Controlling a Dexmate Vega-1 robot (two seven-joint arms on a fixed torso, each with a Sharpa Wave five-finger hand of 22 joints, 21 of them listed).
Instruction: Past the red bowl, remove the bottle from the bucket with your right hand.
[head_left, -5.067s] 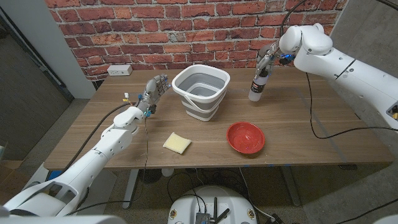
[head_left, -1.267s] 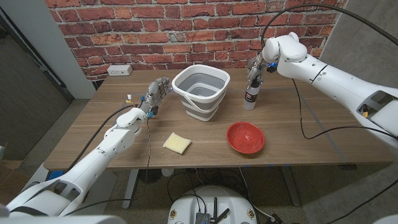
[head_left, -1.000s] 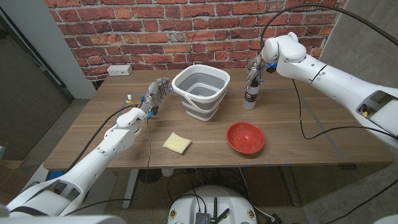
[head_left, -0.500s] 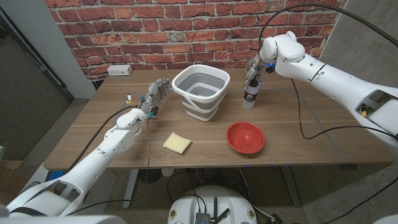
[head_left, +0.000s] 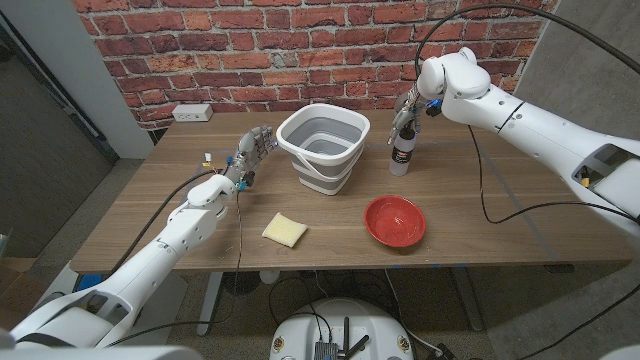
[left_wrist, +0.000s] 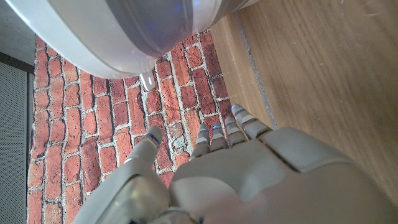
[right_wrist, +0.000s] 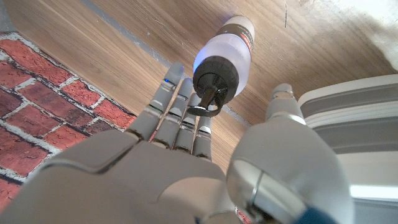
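The white bottle (head_left: 400, 156) with a black cap stands upright on the table, right of the grey-and-white bucket (head_left: 322, 148) and beyond the red bowl (head_left: 395, 220). My right hand (head_left: 407, 108) hovers just above and behind the bottle's cap. In the right wrist view its fingers (right_wrist: 177, 109) and thumb are spread on either side of the bottle (right_wrist: 224, 53), with a gap showing at the thumb, and the bucket (right_wrist: 348, 124) is beside them. My left hand (head_left: 252, 148) is held up left of the bucket, fingers apart and holding nothing.
A yellow sponge (head_left: 285, 230) lies near the front, left of the red bowl. A wall outlet box (head_left: 192, 113) sits at the back left against the brick wall. The bucket's curved wall (left_wrist: 137, 31) looms close to my left hand (left_wrist: 249, 168).
Over five seconds the right hand carried the bottle left and down, closer to the bucket. In the last half second the hand has eased up off the cap; the bottle stays standing.
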